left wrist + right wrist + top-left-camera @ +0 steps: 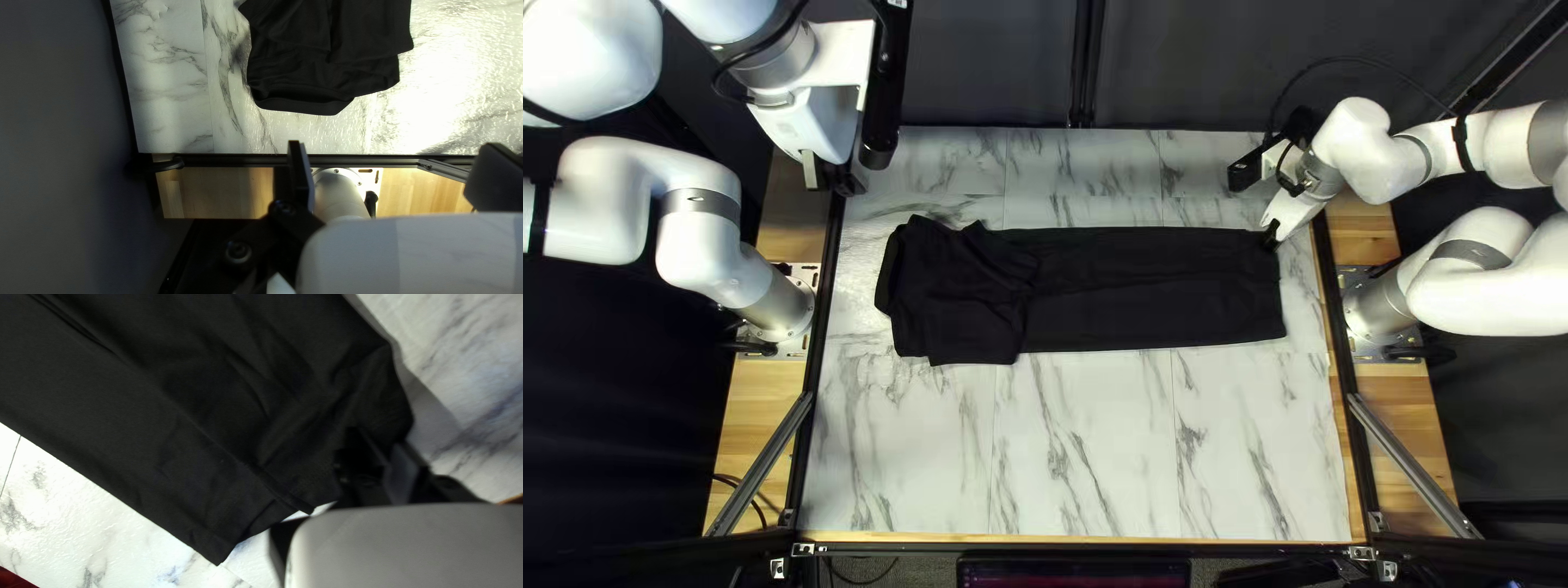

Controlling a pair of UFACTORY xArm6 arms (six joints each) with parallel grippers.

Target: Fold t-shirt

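Observation:
The black t-shirt [1154, 289] lies in a long folded strip across the table, with a wider, bunched part at the left of the top left view. My left gripper [831, 180] is raised beyond the table's left edge, away from the cloth. In the left wrist view, my left gripper [397, 163] stands open and empty, with the bunched end of the t-shirt [327, 60] ahead of it. My right gripper [1272, 233] is at the strip's far right corner. The right wrist view shows my right gripper [384, 449] shut on the edge of the t-shirt [190, 419], its corner slightly raised.
Bare marble-patterned tabletop [1089, 446] lies between the t-shirt and the near edge. A narrower band of table runs behind the cloth. Dark rails [815, 327] line the table's sides, with both arm bases outside them.

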